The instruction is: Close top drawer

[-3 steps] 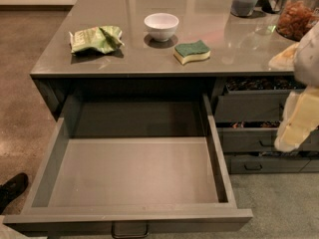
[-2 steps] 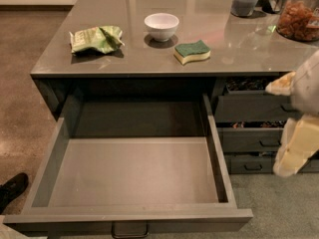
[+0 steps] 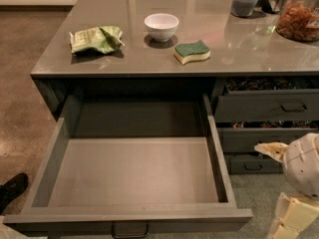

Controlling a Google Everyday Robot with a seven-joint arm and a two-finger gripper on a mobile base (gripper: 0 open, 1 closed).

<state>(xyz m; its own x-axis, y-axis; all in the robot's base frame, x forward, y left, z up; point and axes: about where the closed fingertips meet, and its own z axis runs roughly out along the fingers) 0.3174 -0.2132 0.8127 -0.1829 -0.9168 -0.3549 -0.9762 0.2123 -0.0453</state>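
Camera view shows one change over the last second, and it is the arm, not the drawer. The pale-shelled gripper (image 3: 291, 161) has dropped down the right edge of the frame. It was level with the upper side drawers (image 3: 264, 106) and now sits low, near the floor, right of the top drawer (image 3: 134, 171) and apart from it. It is fully open. It holds nothing visible. The drawer itself has not shifted: it stands pulled fully out from under the counter (image 3: 149, 63), filling the lower middle of the frame, so the closing push has not begun. My reading is that the arm is coming down and round to reach the front panel — a judgement, not something shown. The drawer is wide and deep, matte grey, with a smooth bare floor, straight side walls and nothing inside. Its tall front is seen edge-on at the bottom, with a small dark loop handle (image 3: 129, 230) at the centre, untouched. On the counter above lie a green packet (image 3: 95, 39), a white bowl (image 3: 161, 26) and a sponge (image 3: 192, 52), all well clear of the drawer's path — nothing looks likely to block it.
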